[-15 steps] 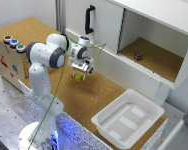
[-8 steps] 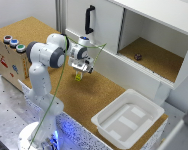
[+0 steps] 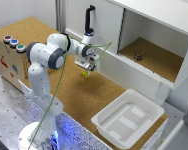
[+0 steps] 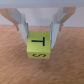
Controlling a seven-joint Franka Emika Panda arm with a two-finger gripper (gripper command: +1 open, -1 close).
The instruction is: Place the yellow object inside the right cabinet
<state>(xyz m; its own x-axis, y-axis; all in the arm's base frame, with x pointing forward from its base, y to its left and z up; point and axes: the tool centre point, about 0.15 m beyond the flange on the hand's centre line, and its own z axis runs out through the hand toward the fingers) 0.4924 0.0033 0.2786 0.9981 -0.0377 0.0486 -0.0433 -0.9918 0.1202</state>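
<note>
You have the cork-topped table (image 3: 54, 45) as the biggest surface, grainy brown and matte, running from the exterior view's left toward the lower right. Behind it stands the right cabinet (image 3: 156, 55), a box-shaped compartment with smooth white walls and a brown cork floor; a small dark object (image 3: 138, 57) sits on that floor, too small to make out. To the exterior view's left of the opening you see the flat white cabinet door (image 3: 96, 27) carrying a tall black handle (image 3: 89, 19).

Your Panda arm (image 3: 44, 65) is glossy white with rounded joints, reaching from its base at the lower left across the cork. A green cable (image 3: 59, 90) trails along it. Near the table's lower right edge lies a shallow rectangular white plastic tub (image 3: 128, 117) with rounded corners. On the exterior view's left is a brown box (image 3: 9, 57) with 3 round buttons on top.

The gripper (image 3: 86, 73) points down above the cork, in front of the cabinet door. In the wrist view its 2 pale fingers (image 4: 22, 27) are clamped on either side of the yellow object (image 4: 38, 45), a small smooth cube with a black "T" printed on its upper face. The cube is well apart from the right cabinet's opening.
</note>
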